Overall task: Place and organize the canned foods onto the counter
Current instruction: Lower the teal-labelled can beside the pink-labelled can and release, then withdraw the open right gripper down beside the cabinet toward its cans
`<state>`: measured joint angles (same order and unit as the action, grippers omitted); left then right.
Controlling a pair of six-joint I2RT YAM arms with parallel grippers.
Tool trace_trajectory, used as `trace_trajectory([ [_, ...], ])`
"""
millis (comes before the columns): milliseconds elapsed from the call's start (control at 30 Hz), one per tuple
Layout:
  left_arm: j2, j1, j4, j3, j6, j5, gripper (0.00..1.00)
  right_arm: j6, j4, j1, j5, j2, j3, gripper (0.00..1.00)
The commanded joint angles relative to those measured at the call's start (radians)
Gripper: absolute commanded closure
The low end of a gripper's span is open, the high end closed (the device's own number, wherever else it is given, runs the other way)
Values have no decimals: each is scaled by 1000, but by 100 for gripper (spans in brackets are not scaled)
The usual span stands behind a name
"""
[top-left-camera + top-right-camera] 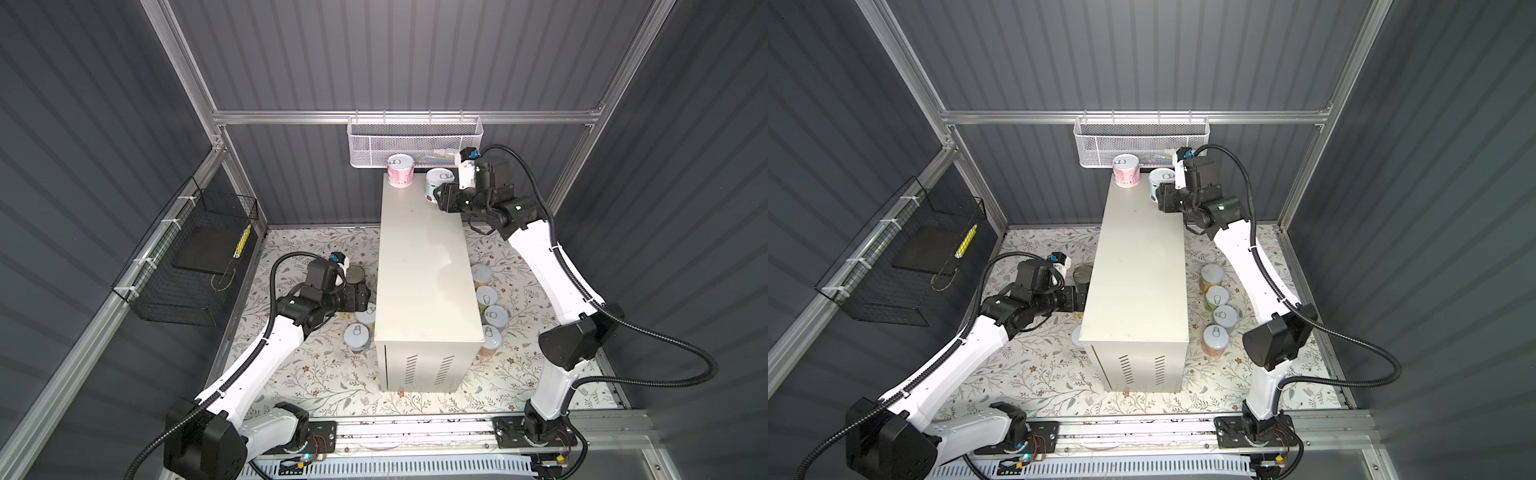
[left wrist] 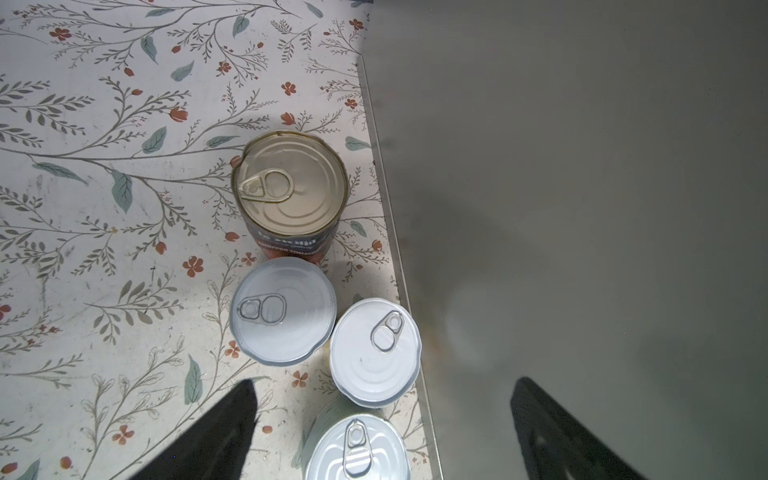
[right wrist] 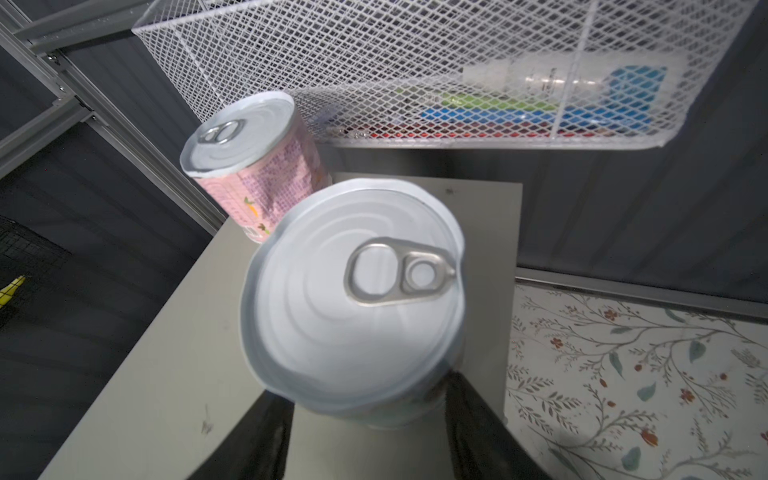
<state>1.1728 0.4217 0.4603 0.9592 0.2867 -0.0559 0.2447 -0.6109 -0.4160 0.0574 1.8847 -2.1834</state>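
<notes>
In both top views the counter (image 1: 419,266) stands lengthwise down the middle of the floral mat (image 1: 316,374). At its far end a pink tin (image 1: 400,171) stands upright, and just beside it the right gripper (image 1: 439,198) is clamped on a pale-blue tin (image 1: 437,183). A row of tins (image 1: 1217,297) waits on the mat along the counter's right side. On the left side, the left gripper (image 1: 366,298) hangs low beside the dark tomato can (image 1: 355,275) and some small tins (image 1: 356,336). In the left wrist view its two black fingers (image 2: 216,432) are spread wide with nothing between them. The tomato can and three silver-lidded tins sit close together on the mat below, tight against the counter's wall. In the right wrist view the fingers (image 3: 478,419) press on opposite sides of the pale-blue tin. It sits over the counter's far end under the white mesh basket (image 3: 415,62), though I cannot tell whether its base touches the top. These tins look rigid and smooth-walled, probably fairly heavy if full, and a glossy label may slip. The best hold is likely across the side wall at mid-height, not the pull tab. The taller, wider tomato can will likely need the fullest spread.
</notes>
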Motion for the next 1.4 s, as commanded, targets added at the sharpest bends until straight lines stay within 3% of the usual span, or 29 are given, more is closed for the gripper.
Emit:
trace_trajectory([
  [0,-4,-3,-6,-13,17,-9,4,-9,32,5,60,60,-84,40],
  [333,3,-2,-8,-17,19,-1,3,18,10,14,15,183,-253,41],
  [867,-28,-1,-25,-63,48,-9,3,48,40,34,36,271,-313,41],
  [1167,-106,-1,51,-104,38,-9,2,41,19,32,110,173,-291,39],
  [1367,-213,-1,116,-149,54,-6,3,34,-5,23,106,-35,-92,38],
])
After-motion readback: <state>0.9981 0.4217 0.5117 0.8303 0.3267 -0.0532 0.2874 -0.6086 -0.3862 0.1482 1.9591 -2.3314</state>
